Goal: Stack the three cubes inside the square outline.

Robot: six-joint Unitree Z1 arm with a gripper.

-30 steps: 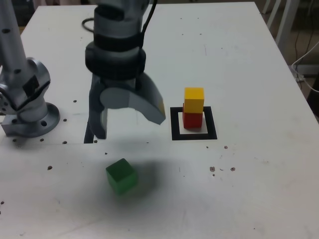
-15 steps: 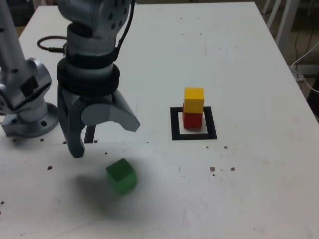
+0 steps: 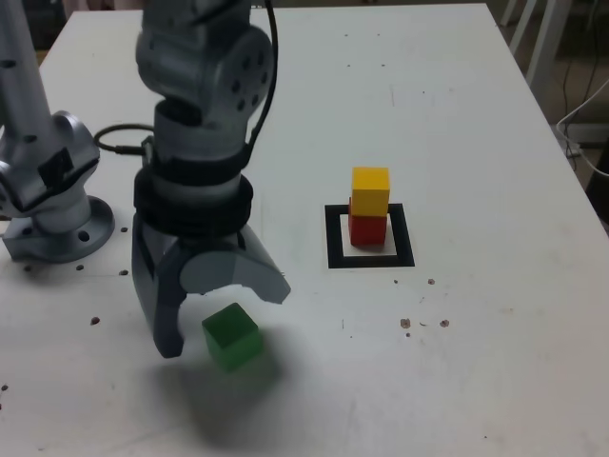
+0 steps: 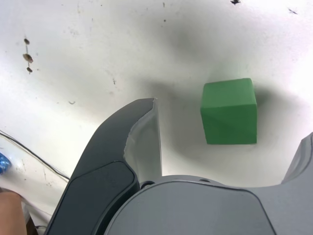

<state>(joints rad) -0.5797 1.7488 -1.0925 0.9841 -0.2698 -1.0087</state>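
Note:
The green cube [image 3: 231, 336] lies on the white table near the front; the wrist view shows the green cube [image 4: 229, 111] between my two fingers, apart from both. My gripper [image 3: 221, 314] hangs open just over it, one finger [image 3: 164, 328] on the exterior view's left of the cube and the other [image 3: 266, 283] behind it to the right. The yellow cube [image 3: 370, 190] sits on the red cube [image 3: 366, 228], both inside the black square outline [image 3: 334, 238] at centre right.
The arm's grey base [image 3: 52, 205] stands at the exterior view's left, with a black cable [image 3: 119, 148] looping at the gripper's wrist. Small dark specks dot the tabletop. The table's right edge [image 3: 571, 162] borders cables and furniture legs.
The gripper has swung from behind the green cube toward the front and come down over it, staying open. The cubes have not moved.

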